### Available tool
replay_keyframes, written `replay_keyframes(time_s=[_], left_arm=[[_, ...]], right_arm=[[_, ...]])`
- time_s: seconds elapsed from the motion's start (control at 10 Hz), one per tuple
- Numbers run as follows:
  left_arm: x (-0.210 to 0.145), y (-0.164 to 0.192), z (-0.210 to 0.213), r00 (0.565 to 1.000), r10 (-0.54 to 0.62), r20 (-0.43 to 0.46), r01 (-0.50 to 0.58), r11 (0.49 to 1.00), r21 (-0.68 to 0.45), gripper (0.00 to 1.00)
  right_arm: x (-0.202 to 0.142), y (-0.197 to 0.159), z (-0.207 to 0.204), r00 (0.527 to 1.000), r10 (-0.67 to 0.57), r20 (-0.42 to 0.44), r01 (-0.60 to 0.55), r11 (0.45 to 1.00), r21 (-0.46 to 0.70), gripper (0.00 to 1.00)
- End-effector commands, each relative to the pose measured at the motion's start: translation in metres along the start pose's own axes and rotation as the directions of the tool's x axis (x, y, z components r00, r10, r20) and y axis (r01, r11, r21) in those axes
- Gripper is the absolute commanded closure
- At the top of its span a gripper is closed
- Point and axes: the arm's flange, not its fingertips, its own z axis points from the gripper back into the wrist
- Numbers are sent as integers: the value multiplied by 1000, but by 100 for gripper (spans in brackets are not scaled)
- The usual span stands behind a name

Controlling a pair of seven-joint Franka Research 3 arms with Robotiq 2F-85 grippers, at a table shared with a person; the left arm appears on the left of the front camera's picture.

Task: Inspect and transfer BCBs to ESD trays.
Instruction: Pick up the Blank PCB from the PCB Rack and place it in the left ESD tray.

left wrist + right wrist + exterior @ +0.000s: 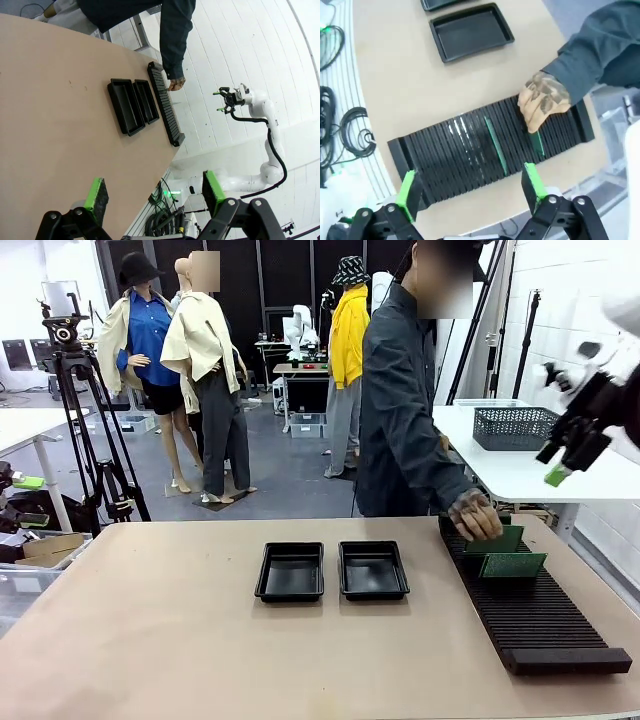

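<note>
Two black ESD trays (290, 571) (372, 569) lie side by side mid-table with nothing in them. One green BCB (512, 565) stands on edge in the long black ribbed rack (540, 615) on the right. The person's hand (475, 515) rests on a second BCB (495, 540) at the rack's far end. My right gripper (553, 465) hangs open high above the rack; its wrist view looks down between its fingers (532, 180) at the standing BCB (495, 145), the hand (542, 102) and a tray (470, 31). My left gripper (154, 190) is open, high, far from the trays (125, 106).
A grey wire basket (512, 427) sits on a white side table behind the rack. A camera tripod (85, 420) stands off the table's far left. Cables (350, 135) hang beside the table's near edge. The person stands at the far right of the table.
</note>
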Motion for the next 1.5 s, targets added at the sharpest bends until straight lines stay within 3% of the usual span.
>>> replay_keyframes(time_s=[0.0, 0.2, 0.3, 1.4], left_arm=[[0, -2, 0, 1000, 16, 1, -16, 1000, 7, 0], [0, -2, 0, 1000, 16, 1, -16, 1000, 7, 0], [0, -2, 0, 1000, 16, 1, -16, 1000, 7, 0], [0, -2, 0, 1000, 16, 1, -16, 1000, 7, 0]], right_arm=[[-8, -8, -28, 997, -59, -58, 59, 998, 10, 0], [-12, -9, -33, 984, -54, -171, 62, 997, 40, 0], [-16, -2, -11, 998, -38, -51, 39, 999, 10, 0], [-16, -2, -11, 998, -38, -51, 39, 999, 10, 0]])
